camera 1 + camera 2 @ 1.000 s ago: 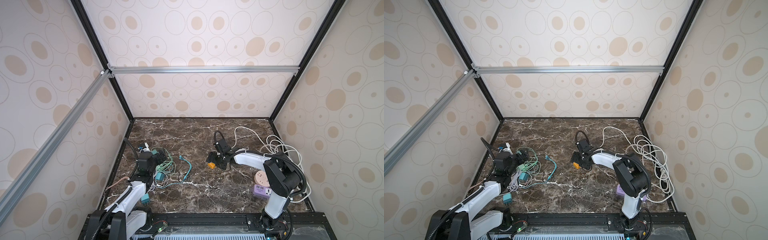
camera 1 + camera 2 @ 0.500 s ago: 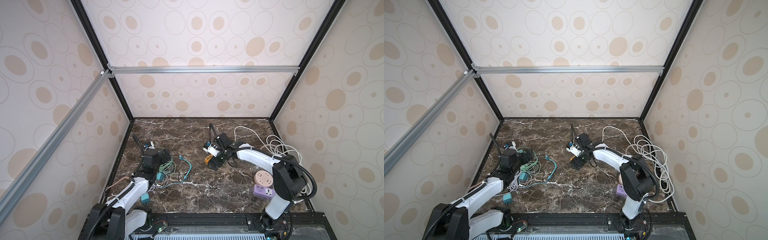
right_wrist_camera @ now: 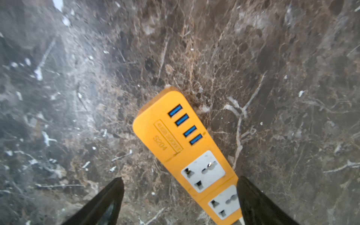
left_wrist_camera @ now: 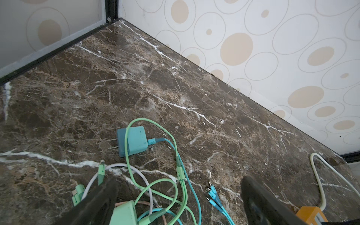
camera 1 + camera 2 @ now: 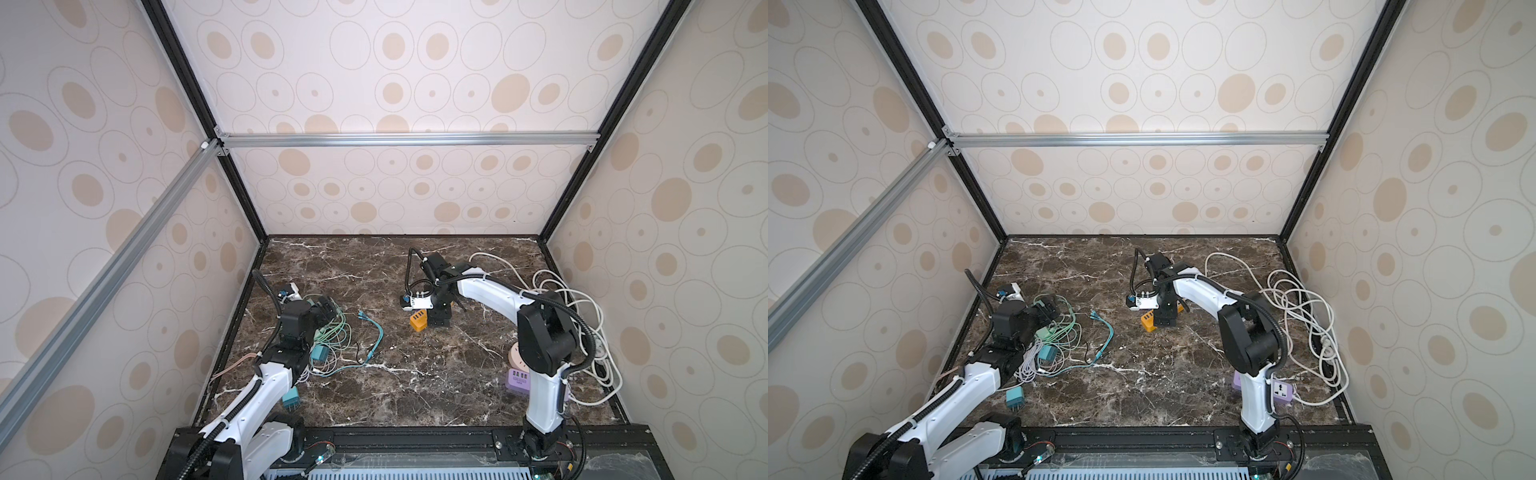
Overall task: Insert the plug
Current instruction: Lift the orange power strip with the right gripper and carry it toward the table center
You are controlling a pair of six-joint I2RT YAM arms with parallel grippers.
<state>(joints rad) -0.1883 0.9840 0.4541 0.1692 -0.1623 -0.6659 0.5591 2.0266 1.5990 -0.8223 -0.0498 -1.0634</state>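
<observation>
The blue plug [image 4: 132,141] is lying loose among the cables [image 4: 179,171] by the left gripper [image 4: 179,185], the right gripper [image 3: 180,181] is hanging over the orange power strip [image 3: 175,136], both pairs of jaws are standing wide apart and empty, so no plugging is done yet

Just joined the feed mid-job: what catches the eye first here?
The orange power strip lies mid-table, directly beneath the open right gripper, its visible sockets empty. At the left edge, a tangle of green and teal cables with chargers sprawls under the open left gripper. A white cord is heaped along the right wall.
</observation>
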